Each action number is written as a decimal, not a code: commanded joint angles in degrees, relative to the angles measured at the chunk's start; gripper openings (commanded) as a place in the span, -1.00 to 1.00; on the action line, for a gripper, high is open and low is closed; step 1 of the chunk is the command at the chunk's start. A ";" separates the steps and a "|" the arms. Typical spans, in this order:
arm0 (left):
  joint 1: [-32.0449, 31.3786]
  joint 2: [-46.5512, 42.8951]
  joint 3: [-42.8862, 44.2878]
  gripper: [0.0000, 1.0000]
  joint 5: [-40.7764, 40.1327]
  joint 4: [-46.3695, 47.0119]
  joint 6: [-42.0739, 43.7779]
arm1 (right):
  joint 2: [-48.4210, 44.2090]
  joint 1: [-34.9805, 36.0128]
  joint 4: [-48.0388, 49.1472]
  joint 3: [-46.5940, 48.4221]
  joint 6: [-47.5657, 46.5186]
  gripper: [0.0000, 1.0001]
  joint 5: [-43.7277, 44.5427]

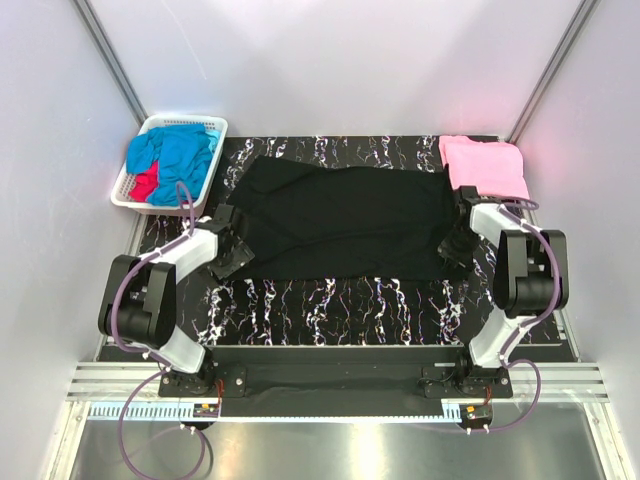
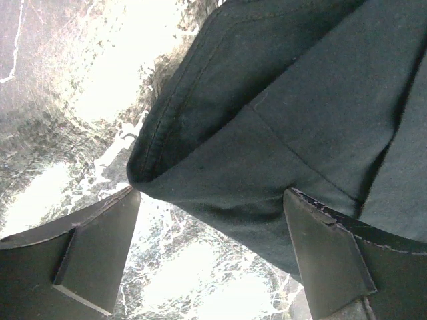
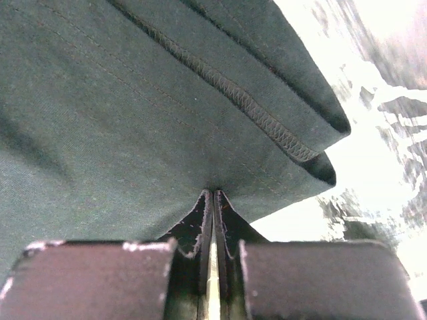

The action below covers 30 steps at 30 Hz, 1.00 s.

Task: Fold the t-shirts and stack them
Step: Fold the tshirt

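Note:
A large black t-shirt (image 1: 340, 220) lies spread across the middle of the marble table (image 1: 330, 300). My left gripper (image 1: 232, 250) is at its left side. In the left wrist view the left gripper (image 2: 212, 200) is open, with a folded corner of the black t-shirt (image 2: 280, 100) lying between the fingers (image 2: 100, 247). My right gripper (image 1: 455, 245) is at the shirt's right edge. The right wrist view shows the right gripper (image 3: 213, 193) shut, its tips pinching the hemmed black t-shirt (image 3: 133, 100). A pink t-shirt (image 1: 485, 165) lies folded at the back right corner.
A white slotted basket (image 1: 185, 122) stands at the back left and holds a bright blue t-shirt (image 1: 170, 150) and a red one (image 1: 147, 185). Grey walls close in the table on three sides.

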 commanded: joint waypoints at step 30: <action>-0.36 -33.21 -7.33 0.84 2.60 -14.04 -0.13 | -25.68 4.23 -7.94 -5.68 -3.25 -0.78 -6.16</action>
